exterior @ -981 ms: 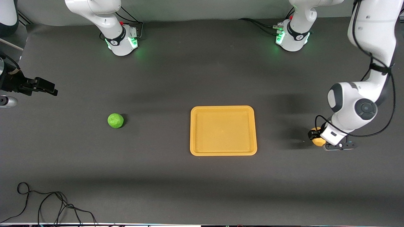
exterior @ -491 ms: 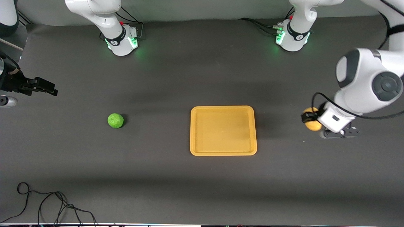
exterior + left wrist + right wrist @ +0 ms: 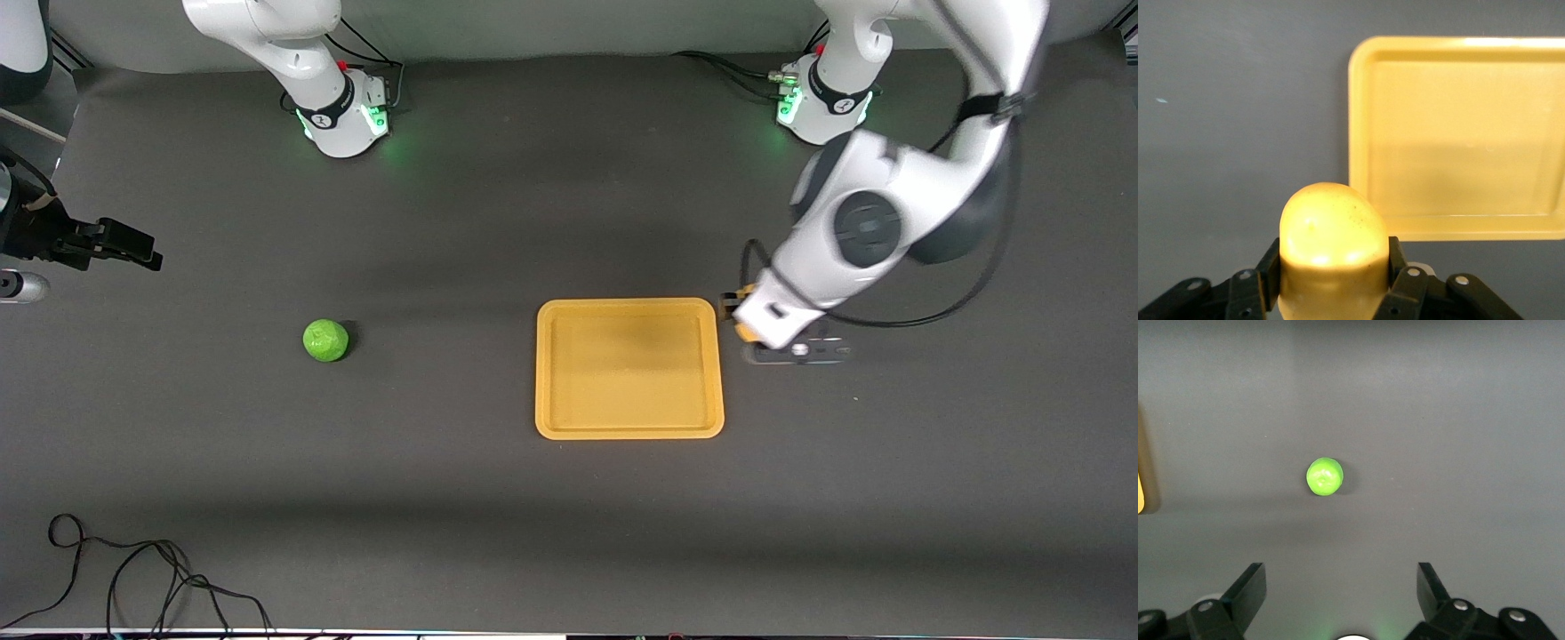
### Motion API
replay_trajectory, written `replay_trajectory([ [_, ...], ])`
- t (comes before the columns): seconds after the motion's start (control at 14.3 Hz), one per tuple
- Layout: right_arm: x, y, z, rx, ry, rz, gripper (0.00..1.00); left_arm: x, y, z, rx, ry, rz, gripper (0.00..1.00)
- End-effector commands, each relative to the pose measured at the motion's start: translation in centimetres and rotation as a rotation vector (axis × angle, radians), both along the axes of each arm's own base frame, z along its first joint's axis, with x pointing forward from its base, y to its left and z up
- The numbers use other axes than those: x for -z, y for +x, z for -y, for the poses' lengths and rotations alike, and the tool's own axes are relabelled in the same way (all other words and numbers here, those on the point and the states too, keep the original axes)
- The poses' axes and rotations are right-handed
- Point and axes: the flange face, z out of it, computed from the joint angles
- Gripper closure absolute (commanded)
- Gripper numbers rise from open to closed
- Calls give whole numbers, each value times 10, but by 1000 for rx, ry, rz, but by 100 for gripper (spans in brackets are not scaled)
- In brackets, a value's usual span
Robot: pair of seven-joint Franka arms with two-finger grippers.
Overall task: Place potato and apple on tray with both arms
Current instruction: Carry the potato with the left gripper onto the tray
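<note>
The right gripper [image 3: 133, 249] is waiting at the 9 o'clock edge of the front view, high over the right arm's end of the table, its jaws standing wide apart with nothing between them. The green apple [image 3: 326, 340] is sitting alone on the dark table mat [image 3: 444, 516], at about 9 o'clock from the orange-yellow tray [image 3: 629, 434] and well apart from it.

The tray is lying bare near the middle of the table. At its 3 o'clock edge the left gripper [image 3: 742, 322] is hanging just outside the rim, jaws clamped on the yellow-tan potato [image 3: 1331, 243], which is showing mostly in the left wrist view.

The main risk, as I judge it, is releasing too soon: the potato is sitting over the mat beside the rim, not over the tray floor, so a drop here could be landing on the rim and rolling off. The potato is glossy and rounded, so it may also be slipping in the grip during a fast swing. Later, the round apple could roll away if nudged by one finger first.
</note>
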Motion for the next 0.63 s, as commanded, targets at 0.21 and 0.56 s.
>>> replay_trajectory([
  [0.21,-3,6,-3,-13,4,5,0,117,-13,57,9,98,1,43],
  [0.56,-4,4,-4,-30,2,6,0,156,-17,65,33,112,10,36],
])
